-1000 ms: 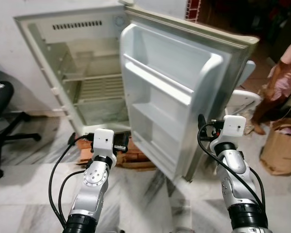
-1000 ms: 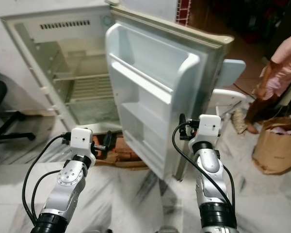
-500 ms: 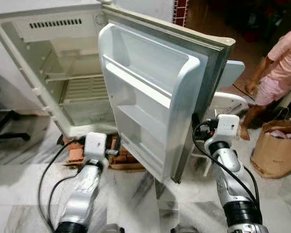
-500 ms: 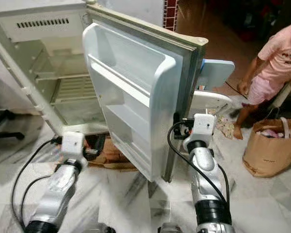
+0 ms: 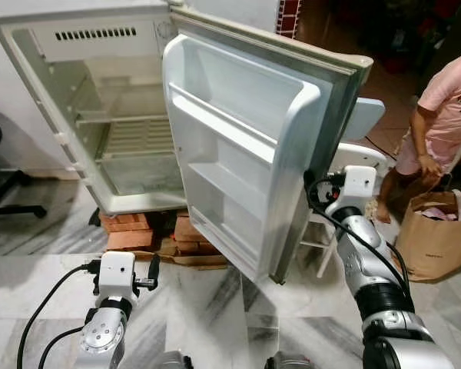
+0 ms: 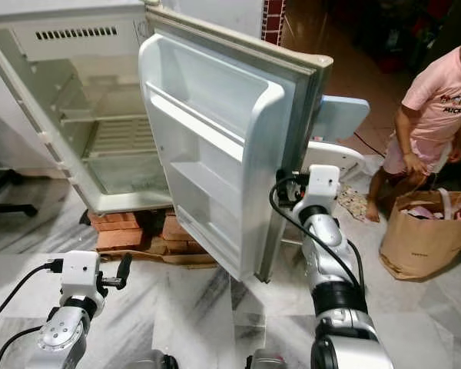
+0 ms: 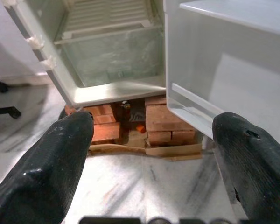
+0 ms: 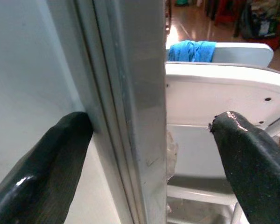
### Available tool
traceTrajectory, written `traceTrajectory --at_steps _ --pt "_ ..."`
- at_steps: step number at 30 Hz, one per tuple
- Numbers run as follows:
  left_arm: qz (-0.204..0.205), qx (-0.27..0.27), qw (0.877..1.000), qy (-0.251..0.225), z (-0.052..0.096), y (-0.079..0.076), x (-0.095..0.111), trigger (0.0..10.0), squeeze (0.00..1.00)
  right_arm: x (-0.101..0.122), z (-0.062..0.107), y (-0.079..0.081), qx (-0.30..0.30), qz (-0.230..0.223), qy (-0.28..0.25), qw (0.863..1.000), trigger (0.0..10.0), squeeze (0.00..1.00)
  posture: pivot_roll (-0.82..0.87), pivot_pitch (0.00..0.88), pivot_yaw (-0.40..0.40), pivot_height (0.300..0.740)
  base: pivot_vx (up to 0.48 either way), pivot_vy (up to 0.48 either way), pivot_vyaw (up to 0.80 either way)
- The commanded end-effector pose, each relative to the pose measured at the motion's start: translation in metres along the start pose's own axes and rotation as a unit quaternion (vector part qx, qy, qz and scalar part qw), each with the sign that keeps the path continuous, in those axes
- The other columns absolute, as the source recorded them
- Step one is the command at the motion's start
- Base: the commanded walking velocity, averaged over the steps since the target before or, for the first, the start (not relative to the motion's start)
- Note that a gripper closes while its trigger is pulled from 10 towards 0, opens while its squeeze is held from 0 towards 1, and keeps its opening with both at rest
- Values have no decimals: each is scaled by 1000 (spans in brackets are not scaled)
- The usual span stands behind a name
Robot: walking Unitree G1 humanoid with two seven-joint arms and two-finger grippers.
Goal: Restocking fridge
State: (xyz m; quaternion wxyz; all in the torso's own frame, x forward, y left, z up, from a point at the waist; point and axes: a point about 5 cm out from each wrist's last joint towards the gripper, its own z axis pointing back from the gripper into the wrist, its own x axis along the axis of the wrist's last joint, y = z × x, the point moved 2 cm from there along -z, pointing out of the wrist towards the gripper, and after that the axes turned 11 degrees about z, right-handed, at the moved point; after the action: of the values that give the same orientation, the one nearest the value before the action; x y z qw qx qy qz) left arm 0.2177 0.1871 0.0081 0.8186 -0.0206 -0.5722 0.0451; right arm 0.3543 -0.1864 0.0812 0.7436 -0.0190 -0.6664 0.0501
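Observation:
The white fridge (image 5: 131, 138) stands open on the left, its shelves bare. Its door (image 5: 238, 146) is swung wide toward me, and the door racks hold nothing. My right gripper (image 5: 312, 189) is at the door's outer edge; in the right wrist view the fingers (image 8: 46, 163) stand open on either side of that edge (image 8: 140, 93). My left gripper (image 7: 154, 135) hangs low over the marble floor in front of the fridge, open and holding nothing.
Red bricks (image 5: 188, 231) prop up the fridge. Behind the door stands a white plastic chair (image 5: 361, 157) with a blue cloth (image 8: 191, 49). A person in pink (image 5: 446, 108) bends over a brown paper bag (image 5: 438, 242) at the right. An office chair base (image 5: 8, 192) sits far left.
My left arm has dropped and pulled back from the fridge base. The right gripper stays at the door edge. The person has moved closer to the bag.

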Motion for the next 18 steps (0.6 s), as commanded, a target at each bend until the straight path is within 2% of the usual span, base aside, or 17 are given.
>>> traceTrajectory --at_steps 1,4,5,6,7,9,10,13,15,16,18 --pt "-2 1 1000 -5 -2 2 5 10000 0 55 -18 7 21 -20 -97 995 10000 0 47 0 18 740 0 0 0" --pt "-3 9 1000 -7 -2 3 5 10000 0 68 -17 27 102 -57 -125 985 10000 0 52 0 14 740 0 0 0" --pt "-3 19 1000 -11 1 7 5 10000 0 75 -12 40 166 -94 -142 971 10000 0 58 0 10 740 0 0 0" --pt "-3 19 1000 -11 1 7 5 10000 0 75 -12 40 166 -94 -142 971 10000 0 58 0 10 740 0 0 0" --pt "-2 38 999 -8 7 15 0 10000 0 81 3 56 254 -120 -160 946 10000 0 64 0 7 740 0 0 0" --pt "2 60 998 -3 12 24 -6 10000 0 86 20 67 329 -139 -169 919 10000 0 68 0 5 740 0 0 0" --pt "9 76 997 8 18 32 -14 10000 0 88 40 76 395 -148 -170 891 10000 0 73 0 2 740 0 0 0" --pt "14 85 996 21 23 37 -23 10000 0 86 53 82 438 -144 -164 872 10000 0 81 0 -2 740 0 0 0" --pt "16 95 995 29 26 43 -30 10000 0 77 71 84 491 -151 -141 846 10000 0 86 0 -4 740 0 0 0" --pt "18 101 994 31 28 45 -32 10000 0 70 76 84 504 -148 -129 841 10000 0 91 0 -7 740 0 0 0" --pt "20 105 994 33 28 47 -35 10000 0 52 76 80 500 -142 -99 848 10000 0 96 0 -8 740 0 0 0"
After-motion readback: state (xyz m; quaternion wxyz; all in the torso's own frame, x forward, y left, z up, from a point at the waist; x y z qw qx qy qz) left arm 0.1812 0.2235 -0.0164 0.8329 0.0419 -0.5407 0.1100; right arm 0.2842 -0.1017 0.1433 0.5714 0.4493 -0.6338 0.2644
